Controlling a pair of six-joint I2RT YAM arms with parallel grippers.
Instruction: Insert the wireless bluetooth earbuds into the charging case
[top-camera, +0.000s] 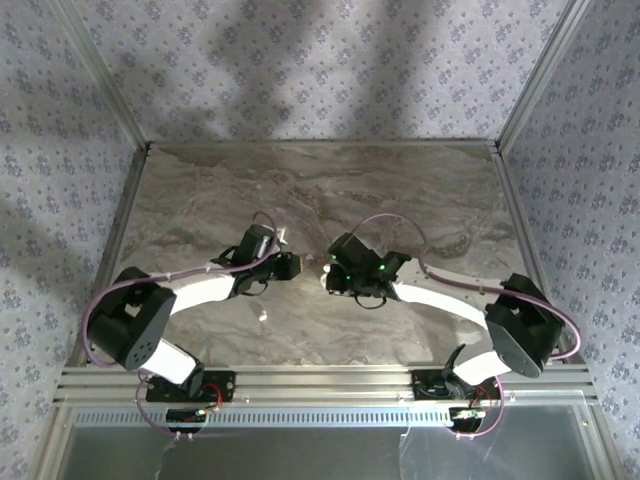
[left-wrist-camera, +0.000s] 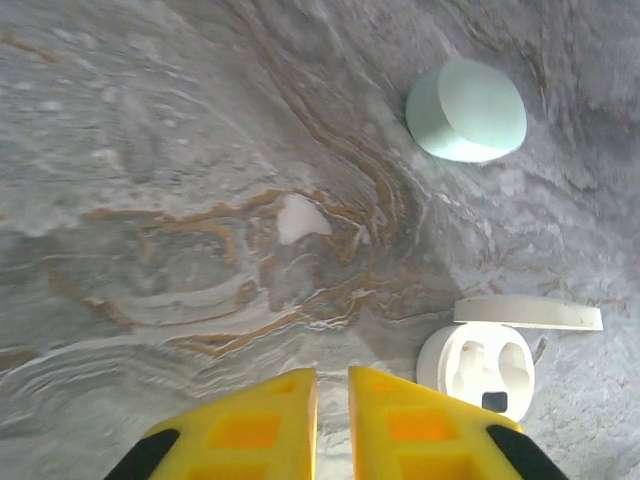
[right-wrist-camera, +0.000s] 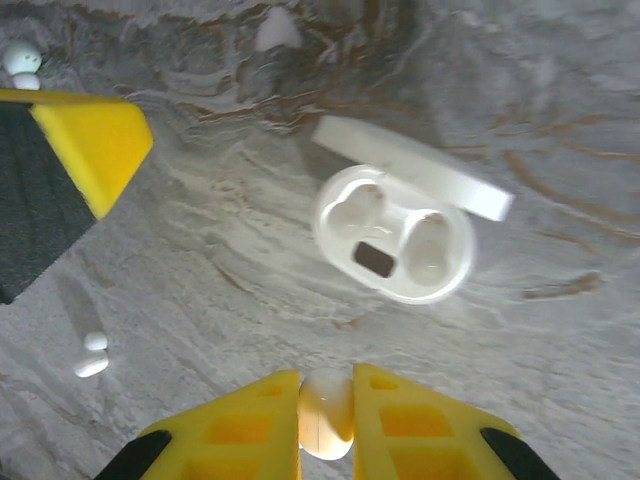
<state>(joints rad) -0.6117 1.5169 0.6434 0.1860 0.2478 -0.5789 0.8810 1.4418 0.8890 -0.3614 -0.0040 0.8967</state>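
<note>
Between the yellow fingers of the right tool (right-wrist-camera: 326, 385) I record one white earbud (right-wrist-camera: 326, 420), pinched on both sides with the fingers no further apart than its width. The tool hangs above the worktop (right-wrist-camera: 560, 380), and the earbud is clear of the surface as far as I can judge.

Just ahead of that tool lies the charging case (right-wrist-camera: 395, 232), open, its lid (right-wrist-camera: 410, 168) swung back on the far side. Both wells are empty, and a small dark patch sits between them. The held earbud is near the case but apart from it.

To the left in the right wrist view, two loose earbud pieces (right-wrist-camera: 90, 366) rest on the marble close together, well apart from the case.

The left tool (left-wrist-camera: 332, 385) has its fingers a narrow slit apart and grips nothing — bare marble shows through the gap. In its wrist view the open case lies just to the right of its fingertips. Further out a second case (left-wrist-camera: 467, 108), pale and oval, lies closed.

From the top camera, both tools meet nose to nose near the middle of the worktop — the left tool (top-camera: 293, 265) from the left, the right tool (top-camera: 330, 275) from the right.
</note>
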